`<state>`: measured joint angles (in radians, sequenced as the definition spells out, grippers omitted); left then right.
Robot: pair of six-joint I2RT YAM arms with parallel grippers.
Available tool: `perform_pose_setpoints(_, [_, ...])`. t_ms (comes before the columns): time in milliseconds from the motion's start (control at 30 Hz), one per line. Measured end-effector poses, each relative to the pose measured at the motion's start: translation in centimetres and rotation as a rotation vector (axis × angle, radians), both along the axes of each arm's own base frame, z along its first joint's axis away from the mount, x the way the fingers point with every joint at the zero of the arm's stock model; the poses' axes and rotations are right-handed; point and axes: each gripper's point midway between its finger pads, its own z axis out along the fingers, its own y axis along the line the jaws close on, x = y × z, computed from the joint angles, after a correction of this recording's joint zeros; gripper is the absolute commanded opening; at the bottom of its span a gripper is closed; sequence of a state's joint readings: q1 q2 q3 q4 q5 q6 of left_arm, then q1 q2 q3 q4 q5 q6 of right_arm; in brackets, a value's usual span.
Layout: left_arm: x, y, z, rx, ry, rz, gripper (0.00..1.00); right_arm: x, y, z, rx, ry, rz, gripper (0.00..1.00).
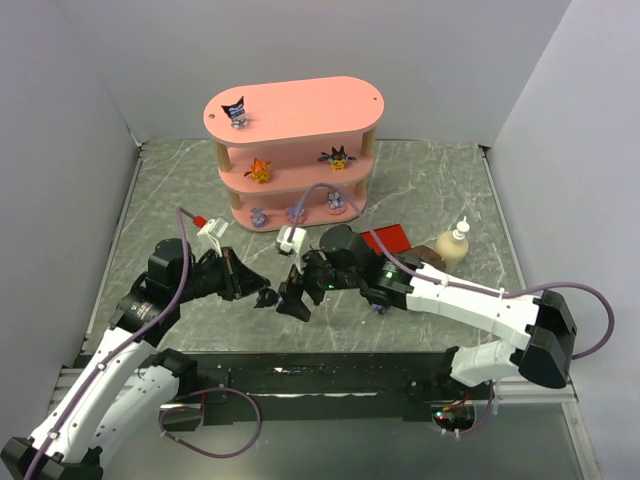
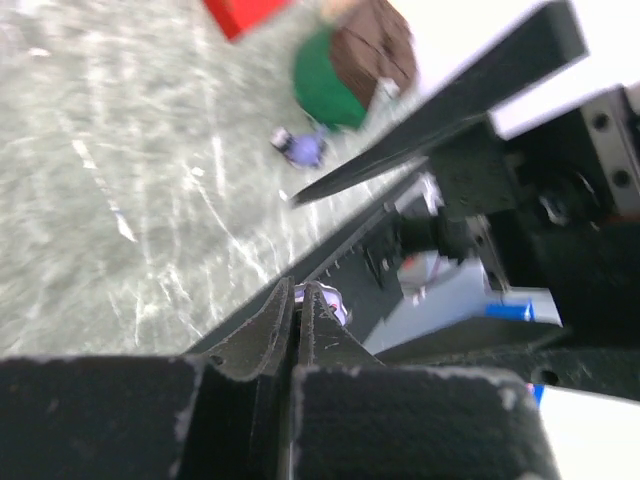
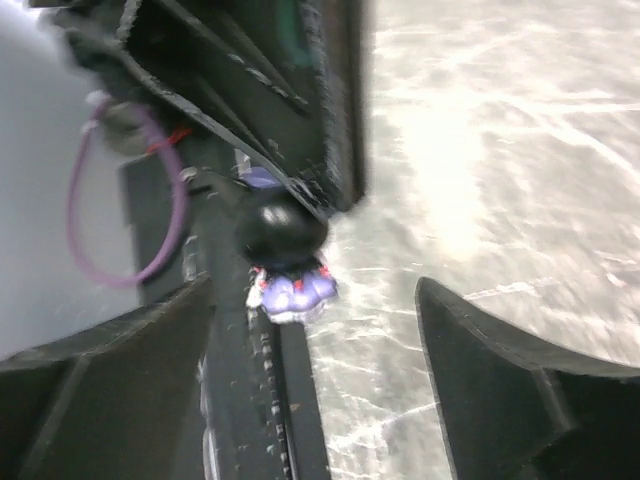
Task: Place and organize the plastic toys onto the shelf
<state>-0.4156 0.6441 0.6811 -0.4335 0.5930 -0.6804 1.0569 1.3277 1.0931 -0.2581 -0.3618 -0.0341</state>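
The pink shelf (image 1: 300, 105) stands at the back. Its top board holds one dark pointed-ear figurine (image 1: 237, 110). The middle board holds the orange one (image 1: 260, 170) and the spiky black-and-yellow one (image 1: 337, 157). The bottom board holds three lilac ones (image 1: 295, 213). My left gripper (image 1: 266, 296) (image 2: 298, 290) is shut on a dark figurine with a purple body (image 3: 290, 265) (image 2: 338, 302), well above the table. My right gripper (image 1: 295, 293) (image 3: 320, 340) is open, its fingers on either side of and just short of that figurine. Another dark figurine (image 2: 303, 148) (image 1: 378, 307) lies on the table under the right arm.
A green cylinder with a brown top (image 2: 350, 60) (image 1: 428, 256) stands right beside the loose figurine. A flat red box (image 1: 388, 240) (image 2: 245, 12) and a cream bottle (image 1: 456, 245) sit to the right of the shelf. The two arms' wrists are close together mid-table.
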Motion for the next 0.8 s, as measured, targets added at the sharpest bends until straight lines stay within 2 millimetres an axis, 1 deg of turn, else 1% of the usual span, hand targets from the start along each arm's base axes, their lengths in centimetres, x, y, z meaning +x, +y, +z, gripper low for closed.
perform_pose_setpoints(100, [1.2, 0.5, -0.3, 0.003, 0.038, 0.093, 0.01, 1.6, -1.0, -0.1, 0.015, -0.041, -0.125, 1.00])
perform_pose_setpoints(200, [2.7, 1.4, -0.7, -0.003, 0.091, 0.226, 0.01, 2.8, -2.0, 0.2, 0.037, -0.087, -0.242, 1.00])
perform_pose_setpoints(300, [4.4, 3.1, -1.6, -0.007, 0.182, 0.427, 0.01, 3.6, -2.0, 1.1, 0.069, -0.159, -0.342, 0.99])
perform_pose_setpoints(400, [5.3, 5.3, -3.2, 0.016, 0.301, 0.630, 0.01, 3.5, -0.7, 1.8, 0.097, -0.234, -0.394, 0.98])
perform_pose_setpoints(467, [5.9, 6.7, -3.6, 0.041, 0.366, 0.753, 0.01, 3.3, 0.8, 1.7, 0.105, -0.295, -0.418, 0.98])
perform_pose_setpoints(567, [6.5, 8.0, -3.2, 0.049, 0.421, 0.880, 0.01, 3.4, 3.2, 0.2, 0.065, -0.364, -0.453, 0.97])
perform_pose_setpoints(667, [6.8, 8.8, -2.5, 0.039, 0.452, 0.956, 0.01, 3.7, 6.1, -1.7, 0.018, -0.421, -0.476, 0.95])
perform_pose_setpoints(733, [6.7, 9.3, -2.6, 0.042, 0.475, 0.997, 0.01, 3.9, 7.6, -2.8, 0.004, -0.448, -0.490, 0.93])
perform_pose_setpoints(800, [6.5, 9.6, -3.0, 0.048, 0.495, 1.019, 0.01, 4.4, 8.2, -3.6, -0.007, -0.469, -0.505, 0.91])
